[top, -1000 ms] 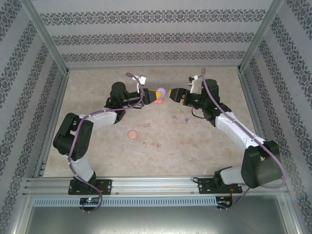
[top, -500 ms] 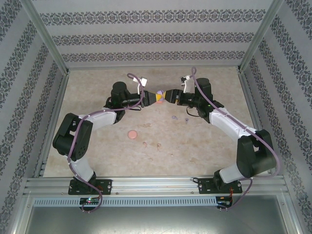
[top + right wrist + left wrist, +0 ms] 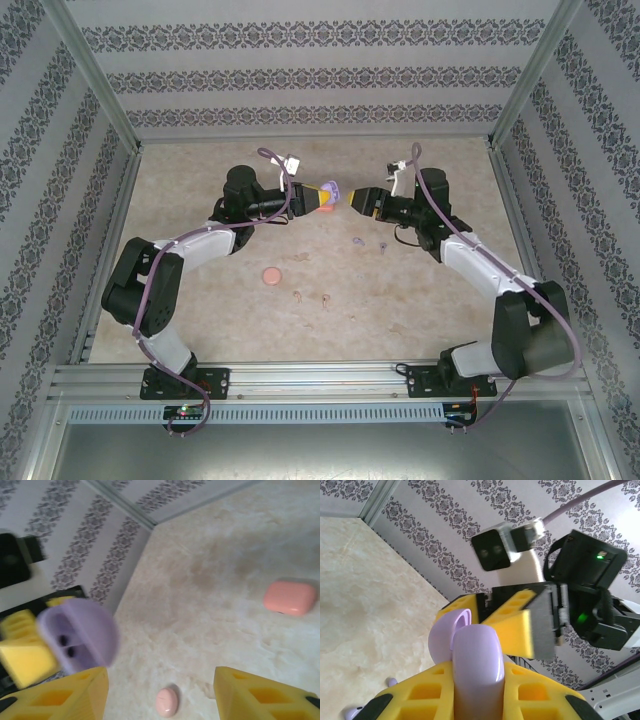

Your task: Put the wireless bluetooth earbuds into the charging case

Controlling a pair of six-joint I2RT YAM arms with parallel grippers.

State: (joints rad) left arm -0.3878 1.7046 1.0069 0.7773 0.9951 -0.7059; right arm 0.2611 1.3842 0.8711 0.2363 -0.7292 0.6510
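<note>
You hold the open purple charging case (image 3: 475, 652) clamped in your left pincer (image 3: 322, 197) with both sockets (image 3: 65, 640) empty, your right pincer (image 3: 160, 682) spread and bare just beside the case, and the purple earbuds (image 3: 357, 241) not yet picked up, lying on the desk (image 3: 430, 300) below it.

The right claw (image 3: 352, 198), having closed in on the purple case (image 3: 327, 187) mid-frame, drew back rightward, opening a gap.

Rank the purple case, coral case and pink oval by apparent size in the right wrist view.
1. Purple case, though it is nearest the camera, so its true rank is unsure.
2. Coral case.
3. Pink oval.
</note>
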